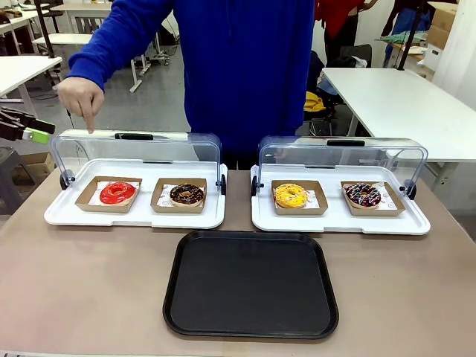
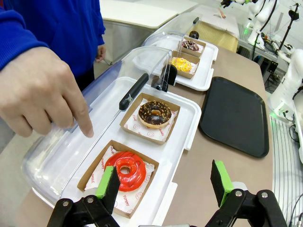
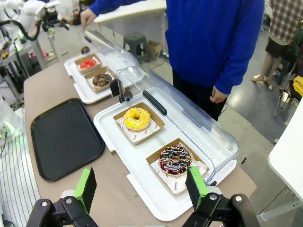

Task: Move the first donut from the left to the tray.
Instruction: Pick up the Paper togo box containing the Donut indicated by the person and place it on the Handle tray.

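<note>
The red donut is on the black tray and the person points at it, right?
No. The red donut sits in a brown box on a white tray, not the black tray, as the front view shows. The person's hand points toward it.

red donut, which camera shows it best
The left wrist view: the red donut sits close and large in its brown box, glaze and hole clear. The front view shows it smaller; the right wrist view shows it tiny, far off.

first donut [image 1: 117, 193]: in leftmost box [image 1: 85, 202] on left lidded tray [image 1: 65, 216]
right lidded tray [image 1: 415, 222]: right of it
tray [image 1: 251, 284]: on table [image 1: 74, 297], before both
</note>
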